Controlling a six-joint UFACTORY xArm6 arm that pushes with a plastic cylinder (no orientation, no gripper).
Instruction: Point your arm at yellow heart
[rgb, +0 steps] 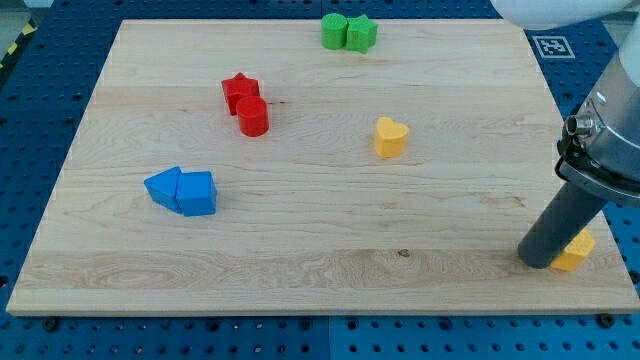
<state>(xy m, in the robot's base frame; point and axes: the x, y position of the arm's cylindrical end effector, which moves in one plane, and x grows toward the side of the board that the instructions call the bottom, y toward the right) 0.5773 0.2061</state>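
The yellow heart (390, 137) sits alone a little to the right of the middle of the wooden surface (300, 250), with bare wood on every side of it. My tip (538, 262) is down at the surface's lower right corner, close to both the right edge and the bottom edge, and well apart from the heart. A second yellow block (575, 250), its shape unclear, lies just beside the tip on the view's right, partly hidden behind the rod and nearly at the right edge. The rod carries no claw, so there is nothing to release or clench. Between the tip and the heart the wood is open. Two green blocks (348, 32) touch each other at the top edge. A red star (240, 90) and a red cylinder (253, 117) touch left of centre. Two blue blocks (182, 190) press together toward the left side, with wide open wood below them along the bottom edge.
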